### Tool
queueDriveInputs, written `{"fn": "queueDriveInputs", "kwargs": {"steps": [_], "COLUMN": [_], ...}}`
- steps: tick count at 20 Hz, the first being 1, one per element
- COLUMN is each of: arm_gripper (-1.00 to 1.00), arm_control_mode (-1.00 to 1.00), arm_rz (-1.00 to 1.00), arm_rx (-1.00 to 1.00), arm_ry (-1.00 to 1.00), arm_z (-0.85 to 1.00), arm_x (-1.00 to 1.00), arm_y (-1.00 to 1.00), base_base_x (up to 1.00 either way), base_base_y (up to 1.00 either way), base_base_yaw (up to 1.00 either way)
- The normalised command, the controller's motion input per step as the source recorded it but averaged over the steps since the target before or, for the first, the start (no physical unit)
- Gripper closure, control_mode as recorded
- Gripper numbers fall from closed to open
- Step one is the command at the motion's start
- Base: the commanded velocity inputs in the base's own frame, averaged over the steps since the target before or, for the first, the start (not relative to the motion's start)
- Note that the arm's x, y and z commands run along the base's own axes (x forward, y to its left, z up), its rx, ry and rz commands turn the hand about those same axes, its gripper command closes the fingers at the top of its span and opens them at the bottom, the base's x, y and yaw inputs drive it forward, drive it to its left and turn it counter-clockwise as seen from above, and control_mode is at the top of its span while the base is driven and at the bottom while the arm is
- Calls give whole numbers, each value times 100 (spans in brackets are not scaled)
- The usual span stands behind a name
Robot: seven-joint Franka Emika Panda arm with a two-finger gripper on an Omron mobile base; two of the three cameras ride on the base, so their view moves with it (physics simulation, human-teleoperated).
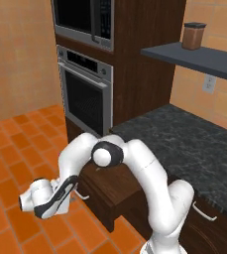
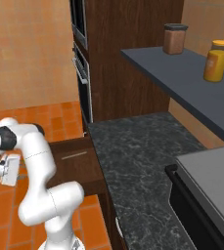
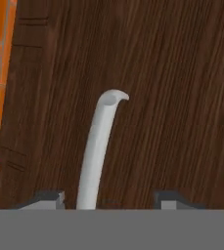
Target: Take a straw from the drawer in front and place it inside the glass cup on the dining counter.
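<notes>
Hand view shows the gripper with its fingertips spread apart on either side of the curved silver handle of the drawer, not clamping it. In the right base view the drawer stands pulled out beside the dark worktop, with the straw lying as a pale line inside. The risk from here, as I judge it: lifting away, a fingertip could catch the handle and nudge the drawer shut, or the elbow hanging over the opening could block the reach for so thin a straw.
</notes>
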Motion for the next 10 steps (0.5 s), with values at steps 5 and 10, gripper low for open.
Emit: {"fn": "queueDriveInputs", "kwargs": {"steps": [5, 10], "arm_gripper": [-100, -100], "arm_control_mode": [-100, -100], "arm_rz": [1, 0], "arm_rx": [50, 43], "arm_ry": [19, 3], "arm_z": [100, 98], "arm_x": [-34, -14], "arm_y": [0, -48], "base_base_x": [0, 0], "base_base_y": [0, 0], "base_base_yaw": [0, 0]}}
